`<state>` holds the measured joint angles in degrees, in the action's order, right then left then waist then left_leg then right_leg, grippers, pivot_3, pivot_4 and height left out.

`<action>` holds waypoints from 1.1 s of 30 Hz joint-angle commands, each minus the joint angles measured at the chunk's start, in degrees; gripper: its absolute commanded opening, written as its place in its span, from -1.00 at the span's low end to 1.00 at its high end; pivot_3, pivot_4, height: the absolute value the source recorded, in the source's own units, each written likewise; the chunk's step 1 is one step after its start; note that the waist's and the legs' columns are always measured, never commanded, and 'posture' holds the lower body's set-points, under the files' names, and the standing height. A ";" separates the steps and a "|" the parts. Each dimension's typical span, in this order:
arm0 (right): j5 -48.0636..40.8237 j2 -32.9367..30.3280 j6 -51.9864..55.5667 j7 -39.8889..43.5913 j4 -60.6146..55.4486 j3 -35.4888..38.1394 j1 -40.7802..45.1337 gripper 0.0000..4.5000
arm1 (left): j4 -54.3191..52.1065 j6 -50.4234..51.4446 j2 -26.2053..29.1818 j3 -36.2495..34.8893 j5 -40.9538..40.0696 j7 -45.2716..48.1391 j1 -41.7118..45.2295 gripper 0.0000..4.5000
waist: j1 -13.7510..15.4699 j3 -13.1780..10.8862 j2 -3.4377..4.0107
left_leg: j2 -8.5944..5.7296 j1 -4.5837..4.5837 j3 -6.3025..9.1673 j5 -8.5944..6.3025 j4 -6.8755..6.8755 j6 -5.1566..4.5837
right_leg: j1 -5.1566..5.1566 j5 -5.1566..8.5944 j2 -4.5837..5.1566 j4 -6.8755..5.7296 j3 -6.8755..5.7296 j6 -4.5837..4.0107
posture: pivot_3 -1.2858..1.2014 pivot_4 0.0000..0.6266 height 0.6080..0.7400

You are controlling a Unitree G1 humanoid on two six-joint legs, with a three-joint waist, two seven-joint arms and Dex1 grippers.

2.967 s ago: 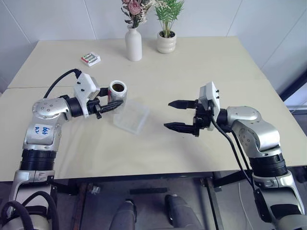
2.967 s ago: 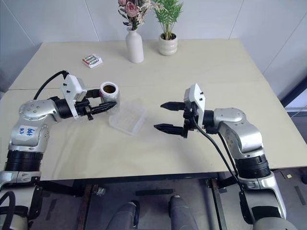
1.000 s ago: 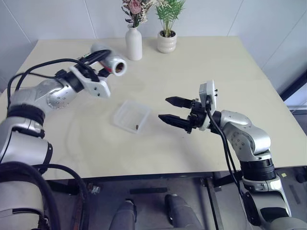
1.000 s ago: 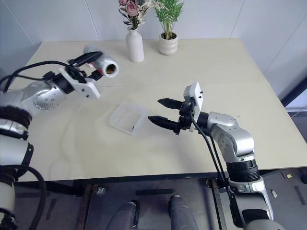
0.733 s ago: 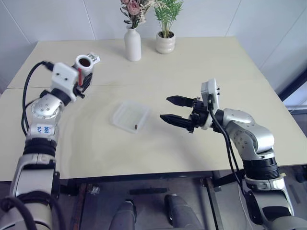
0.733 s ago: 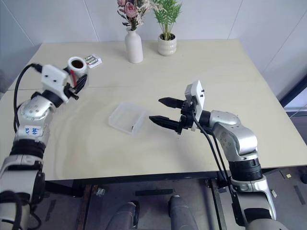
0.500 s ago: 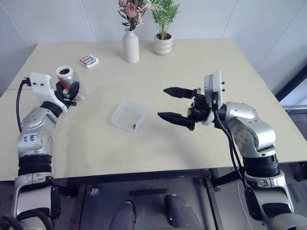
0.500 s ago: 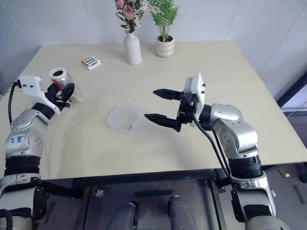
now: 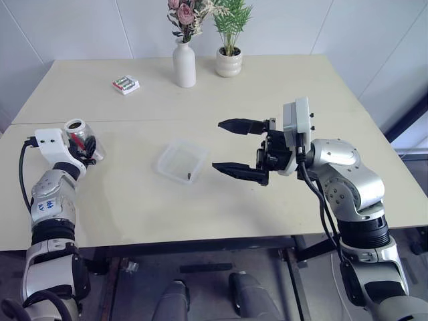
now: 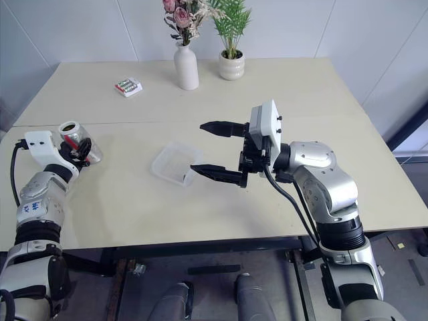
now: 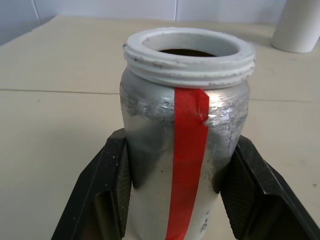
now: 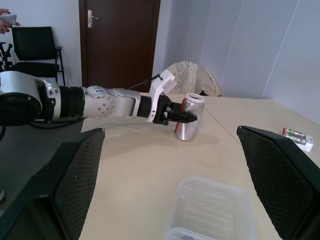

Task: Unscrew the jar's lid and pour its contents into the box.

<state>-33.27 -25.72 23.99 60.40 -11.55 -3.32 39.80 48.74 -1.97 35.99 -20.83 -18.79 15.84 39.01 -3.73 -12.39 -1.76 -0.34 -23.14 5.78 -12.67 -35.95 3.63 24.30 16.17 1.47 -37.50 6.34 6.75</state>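
Silvery metal wrapped with one red tape stripe makes up the small open jar [image 11: 186, 150], and we see our left gripper [image 9: 85, 142] pinching it between two black fingers [image 11: 114, 186] at the left edge of the head view. Its white threaded mouth stands upright, with something dark inside that we cannot make out. No writing shows on the jar itself; the only marks we can find are blue scrawls on a white sticker on the left forearm, too small to read.

Near the middle of the head view lies the shallow clear plastic box [image 9: 181, 160] with rounded corners, and a single tiny dark brown bit sits inside at its near edge. Our right gripper [image 9: 236, 147] hangs just to the right of the box, above the pale beige table [image 9: 267, 87], its two black fingers spread wide with nothing between them.

In the upper left of the head view a small white pack of green batteries [image 9: 125, 84] lies flat; any print on it is too small to tell. At the top centre stand a tall white vase [image 9: 184, 64] with dried flowers and a white ribbed plant pot [image 9: 229, 61] holding a green plant, side by side and well apart from the box.

Between jar and box the tabletop is bare, as is the whole right half. A seam runs across the table just behind the box. The jar sits close to the table's left edge.
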 commanded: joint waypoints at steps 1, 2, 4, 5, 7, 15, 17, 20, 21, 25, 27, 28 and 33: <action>-0.64 -0.51 -0.46 -0.55 -1.52 1.36 0.39 0.99 | 2.09 -3.20 -0.39 -0.98 0.32 1.11 1.93 -0.01 | 0.26 0.00 0.00 | 0.00 0.00 0.00 0.00 0.01 0.00 | 0.00 0.00 0.00 0.01 0.00 0.00 | 0.03 -0.52 1.00; -0.67 -0.59 -0.33 -0.56 -1.51 1.34 0.33 0.99 | 2.30 -3.95 -0.37 -0.71 0.82 1.06 2.12 -0.01 | 0.35 0.00 0.00 | 0.00 0.00 0.00 0.00 0.02 0.00 | 0.00 0.00 0.00 0.01 0.00 0.00 | 0.03 -0.52 1.00; -0.60 -0.76 -0.25 -0.56 -1.52 1.28 0.16 1.00 | 2.03 -4.35 -0.69 -1.12 0.41 1.40 2.40 0.24 | 0.49 0.00 0.00 | 0.01 0.00 0.00 -0.01 0.03 0.01 | 0.00 0.00 0.00 0.02 0.00 0.00 | 0.03 -0.52 1.00; -0.65 -0.84 -0.17 -0.55 -1.55 1.27 0.07 1.00 | 1.59 -4.55 -0.68 -1.03 0.53 1.67 2.31 0.33 | 0.49 0.00 0.00 | 0.00 -0.01 0.00 -0.01 0.03 0.02 | 0.00 0.00 0.00 0.03 0.00 0.00 | 0.03 -0.52 1.00; -0.71 -0.93 -0.08 -0.56 -1.62 1.22 -0.09 1.00 | 0.50 -4.50 -0.59 -1.08 0.34 2.55 1.97 0.59 | 0.48 0.00 0.00 | 0.00 -0.02 0.01 -0.01 0.03 0.02 | 0.00 0.00 0.00 0.04 0.00 0.01 | 0.03 -0.52 1.00; -0.89 -2.05 -0.21 0.04 -1.67 1.56 -1.00 1.00 | -21.25 2.16 1.56 -1.66 -0.52 5.44 -9.25 0.99 | 0.17 0.00 0.00 | 0.05 -0.02 -0.05 -0.03 0.18 0.04 | 0.05 0.00 0.01 0.11 0.05 0.00 | 0.03 -0.52 1.00; -0.96 -2.35 -0.32 0.07 -1.71 1.75 -1.28 1.00 | -26.21 4.33 2.15 -2.48 -1.04 5.85 -12.58 0.99 | 0.37 0.00 0.00 | 0.06 -0.01 -0.04 -0.02 0.28 0.04 | 0.08 0.02 0.02 0.10 0.04 -0.03 | 0.03 -0.52 1.00; -0.86 -3.13 -0.67 0.44 -1.69 2.23 -2.07 1.00 | -34.16 8.05 4.58 -6.18 -1.41 5.66 -20.12 0.99 | 0.18 0.00 0.00 | 0.09 -0.01 -0.05 -0.03 0.36 0.05 | 0.12 0.04 0.01 0.14 0.05 -0.08 | 0.03 -0.52 1.00; -0.91 -3.32 -0.75 0.54 -1.69 2.37 -2.24 1.00 | -35.99 9.28 4.90 -6.90 -1.75 5.69 -21.71 0.99 | 0.13 0.00 0.00 | 0.10 -0.02 -0.06 -0.03 0.39 0.05 | 0.14 0.05 0.01 0.17 0.05 -0.09 | 0.03 -0.52 1.00; -0.81 -4.76 -1.26 1.46 -0.64 3.45 -2.94 1.00 | -42.43 12.61 6.20 -9.06 -1.11 6.42 -29.64 0.99 | 0.39 0.00 0.00 | 0.11 0.00 -0.06 -0.03 0.45 0.05 | 0.14 0.10 0.01 0.20 0.02 -0.17 | 0.03 -0.52 1.00; -0.04 -5.61 -1.79 1.87 0.46 3.61 -3.17 1.00 | -42.75 12.48 7.04 -10.94 -0.36 7.17 -33.59 0.99 | 0.40 0.00 0.01 | 0.11 0.00 -0.07 -0.04 0.46 0.05 | 0.12 0.10 0.02 0.27 0.03 -0.17 | 0.03 -0.52 1.00; -0.04 -5.65 -1.62 1.69 0.61 3.53 -3.11 1.00 | -42.21 12.58 7.31 -11.83 -0.33 6.97 -34.36 0.99 | 0.40 0.00 0.01 | 0.10 0.02 -0.09 -0.04 0.49 0.05 | 0.09 0.09 0.03 0.35 0.04 -0.17 | 0.03 -0.52 1.00; -0.16 -7.85 -1.28 2.48 0.35 4.51 -3.84 1.00 | -47.61 10.03 8.79 -9.85 0.01 13.57 -38.37 0.99 | 0.50 0.00 0.00 | 0.13 -0.01 -0.11 -0.03 0.56 0.05 | 0.08 0.09 0.00 0.54 0.04 -0.19 | 0.03 -0.52 1.00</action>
<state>-33.05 -31.61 23.57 62.02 -9.92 -1.17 36.52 6.00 10.90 42.75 -30.92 -18.97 25.42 2.15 -3.23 -12.39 -1.76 -0.21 -23.15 5.66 -12.71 -35.35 3.68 24.37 16.26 1.48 -36.90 6.38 6.56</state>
